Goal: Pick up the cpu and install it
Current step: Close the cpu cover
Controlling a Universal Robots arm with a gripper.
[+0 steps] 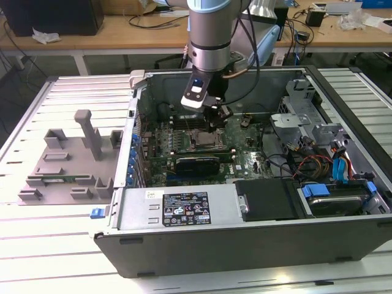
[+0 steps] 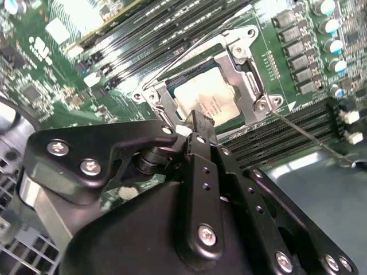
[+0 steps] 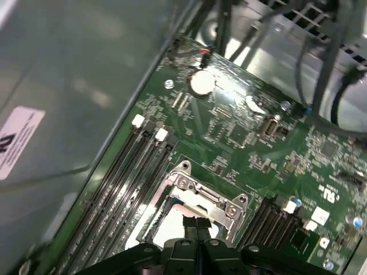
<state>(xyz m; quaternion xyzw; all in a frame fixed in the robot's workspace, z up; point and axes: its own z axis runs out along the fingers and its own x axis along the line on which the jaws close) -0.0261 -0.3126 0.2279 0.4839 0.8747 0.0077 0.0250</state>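
Slatted table (image 1: 55, 245), open computer case (image 1: 184, 242): cpu (image 2: 209, 94) lying in socket (image 2: 243, 71); gripper (image 2: 198, 123) pinched narrow, empty, over its edge. Keep cpu flat, corners matched; avoid side force.

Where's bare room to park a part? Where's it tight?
Free: bare slatted table around the grey fixture, on the exterior view's left of the case. Crowded: inside the case, with the gripper over the socket and cables toward the exterior view's right.
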